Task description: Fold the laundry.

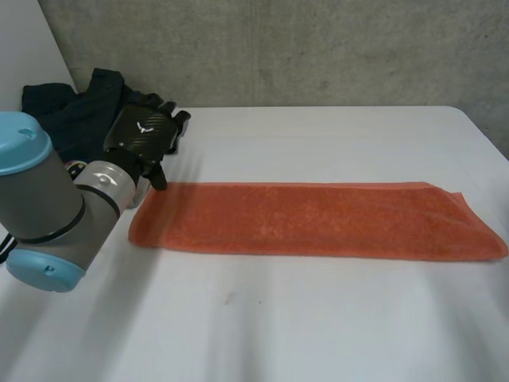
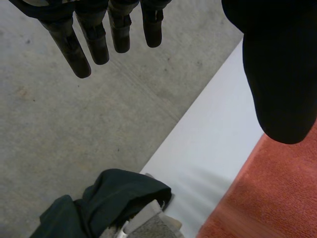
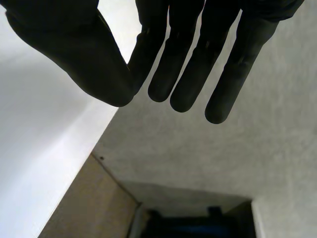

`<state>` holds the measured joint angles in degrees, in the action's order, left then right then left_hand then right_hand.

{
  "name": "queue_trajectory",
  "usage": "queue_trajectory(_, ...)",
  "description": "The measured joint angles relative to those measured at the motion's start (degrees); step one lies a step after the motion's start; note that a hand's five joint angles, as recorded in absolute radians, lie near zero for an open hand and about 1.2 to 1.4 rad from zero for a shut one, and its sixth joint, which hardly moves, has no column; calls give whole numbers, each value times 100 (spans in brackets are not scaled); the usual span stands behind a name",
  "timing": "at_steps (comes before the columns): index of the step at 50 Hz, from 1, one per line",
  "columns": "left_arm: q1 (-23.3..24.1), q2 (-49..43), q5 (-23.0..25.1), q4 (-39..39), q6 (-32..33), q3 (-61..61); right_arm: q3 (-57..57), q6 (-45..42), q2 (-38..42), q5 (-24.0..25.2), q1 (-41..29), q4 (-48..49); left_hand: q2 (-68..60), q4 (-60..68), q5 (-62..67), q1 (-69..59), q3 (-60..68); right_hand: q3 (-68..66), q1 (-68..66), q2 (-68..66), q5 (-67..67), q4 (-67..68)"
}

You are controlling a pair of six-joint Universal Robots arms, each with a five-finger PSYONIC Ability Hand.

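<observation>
Across the white table (image 1: 318, 318) lies the orange towel (image 1: 318, 219), a folded strip from nine to three o'clock. Probably soft, limp (it should sag): pinch its end corners. Left hand (image 1: 147, 135), at its nine o'clock end, is straight-fingered, right hand bent-fingered, both empty.

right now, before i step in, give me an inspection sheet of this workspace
surface: white table, bare apart from the laundry
job's things: orange towel lying flat, folded into a long strip across the table; dark garments heaped at the table's far left corner
clutter: nothing seen
hands: left hand at the towel's left end, fingers straight, holding nothing; right hand nearly closed with fingers bent, holding nothing
cables: nothing seen
surroundings: grey concrete wall behind the table
</observation>
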<state>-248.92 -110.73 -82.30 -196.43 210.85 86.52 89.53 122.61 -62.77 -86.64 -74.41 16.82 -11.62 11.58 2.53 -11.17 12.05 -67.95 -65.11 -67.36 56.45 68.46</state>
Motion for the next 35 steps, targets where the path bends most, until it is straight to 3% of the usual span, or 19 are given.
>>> queue_trajectory(2, -7, 95, 1, 1, -7, 58, -32, -196, -88, 80, -399, -36, 0, 0, 0, 0, 0, 1153, 1104, 1164, -1149, -1155)
queue_trajectory(3, -11, 134, 1, 1, -16, 89, -4, -71, -134, 159, -626, -67, 0, 0, 0, 0, 0, 2404, 2406, 2483, -2312, -2405)
queue_trajectory(6, -13, 207, 4, 1, -69, 171, 147, 473, -279, 427, -996, -128, 0, 0, 0, 0, 0, 4771, 4698, 4846, -4820, -4802)
queue_trajectory(8, -7, 247, 8, 1, -155, 230, 332, 1055, -430, 752, -1090, -167, 0, 0, 0, 0, 0, 5268, 5012, 5235, -5236, -5305)
queue_trajectory(11, 16, 274, 14, 0, -316, 276, 618, 1884, -627, 1354, -923, -245, 0, 0, 0, 0, 2, 5248, 4988, 5220, -5167, -5290)
queue_trajectory(16, 55, 278, 20, 0, -516, 290, 872, 2529, -754, 2073, -344, -549, 0, 0, 0, 0, 2, 5071, 4846, 5219, -4846, -5108)
queue_trajectory(30, 143, 222, 21, -7, -575, 309, 573, 2532, 14, 2321, 232, -1037, 0, 0, 0, 0, 2, 4917, 4678, 4898, -4654, -4931)
queue_trajectory(32, 149, 210, 21, -8, -573, 309, 501, 2525, 178, 2307, 226, -1023, 1, 0, 0, 0, 2, 4197, 3965, 4209, -4050, -4320)
queue_trajectory(35, 153, 192, 21, -9, -572, 311, 392, 2521, 338, 2226, 234, -955, 0, 0, 0, 0, 2, 1112, 723, 890, -1001, -1140)
